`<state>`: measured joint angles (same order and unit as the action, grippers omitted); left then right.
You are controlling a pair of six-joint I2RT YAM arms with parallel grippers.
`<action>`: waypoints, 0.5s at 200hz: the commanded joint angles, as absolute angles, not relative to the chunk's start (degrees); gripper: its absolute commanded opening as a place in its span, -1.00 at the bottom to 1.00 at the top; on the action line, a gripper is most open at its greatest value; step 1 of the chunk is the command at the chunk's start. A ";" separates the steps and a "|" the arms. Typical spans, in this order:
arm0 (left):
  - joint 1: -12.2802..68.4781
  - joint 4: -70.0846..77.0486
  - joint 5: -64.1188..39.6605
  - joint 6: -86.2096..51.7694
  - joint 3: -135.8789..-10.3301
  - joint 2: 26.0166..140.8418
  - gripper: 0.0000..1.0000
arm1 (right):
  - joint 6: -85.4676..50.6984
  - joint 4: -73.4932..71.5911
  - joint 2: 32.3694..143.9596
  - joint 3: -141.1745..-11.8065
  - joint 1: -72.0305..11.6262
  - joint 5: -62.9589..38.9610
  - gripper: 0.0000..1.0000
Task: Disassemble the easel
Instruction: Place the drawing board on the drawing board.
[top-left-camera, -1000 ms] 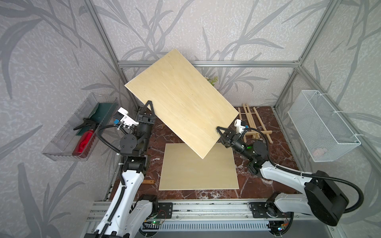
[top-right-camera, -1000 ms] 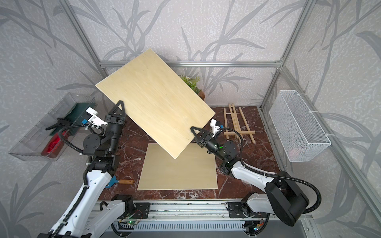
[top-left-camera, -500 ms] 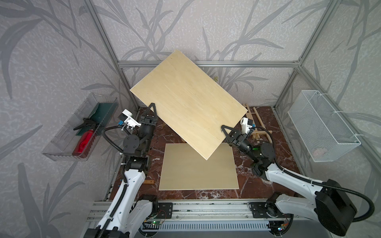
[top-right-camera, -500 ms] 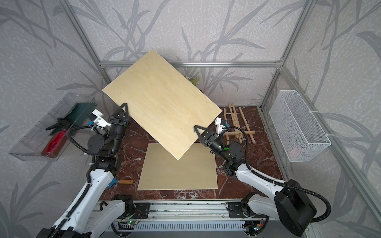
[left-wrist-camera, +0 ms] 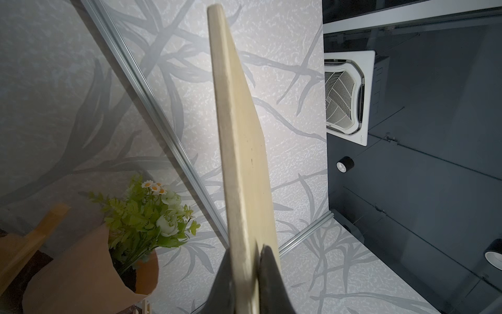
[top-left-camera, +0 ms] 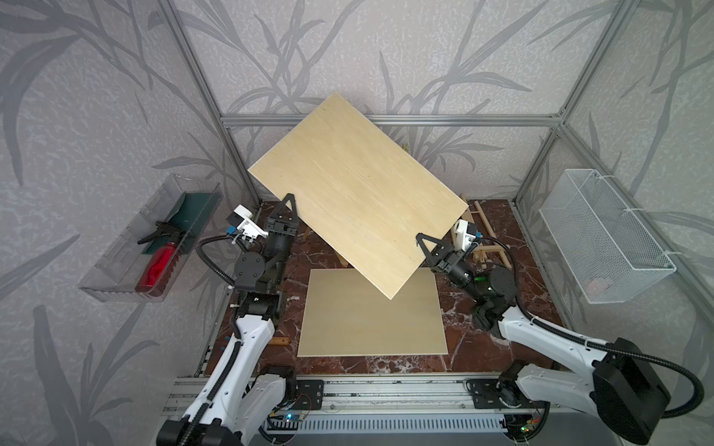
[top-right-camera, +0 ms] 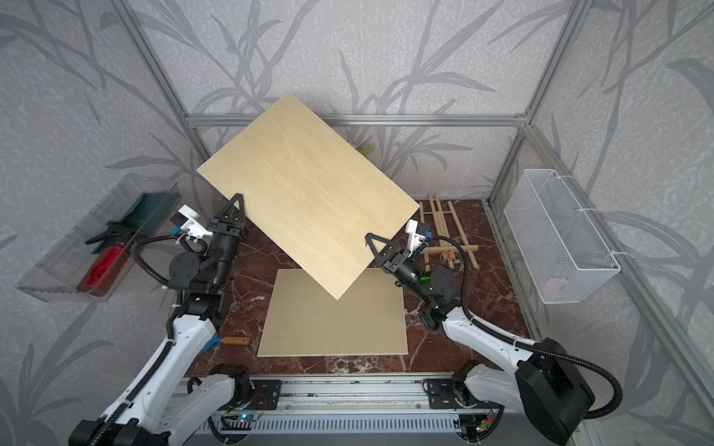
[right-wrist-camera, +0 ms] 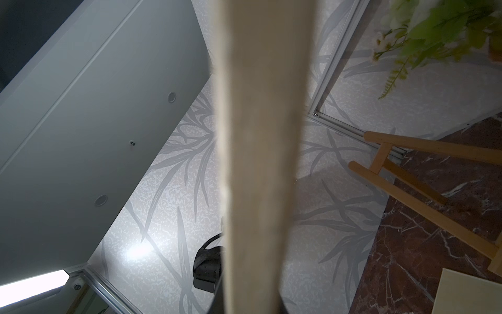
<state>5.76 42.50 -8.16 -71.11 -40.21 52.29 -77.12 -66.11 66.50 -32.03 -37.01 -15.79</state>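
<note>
Shifted rightward since a second ago, one raised board (top-left-camera: 355,193) hangs tilted above one flat board (top-left-camera: 371,320). Left gripper (top-left-camera: 288,202) and right gripper (top-left-camera: 422,240) each clamp its edge. One easel (top-right-camera: 440,216) lies beyond the flat board's far right corner.

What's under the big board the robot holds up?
Under the big board, a second board lies flat on the table, far edge partly covered. Flowers and part of the easel are hidden too.
</note>
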 commanded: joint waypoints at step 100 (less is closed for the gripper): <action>9.19 46.59 -18.54 -57.37 -38.67 51.44 -1.00 | -74.46 -80.51 65.13 -36.58 -37.64 -16.94 -1.00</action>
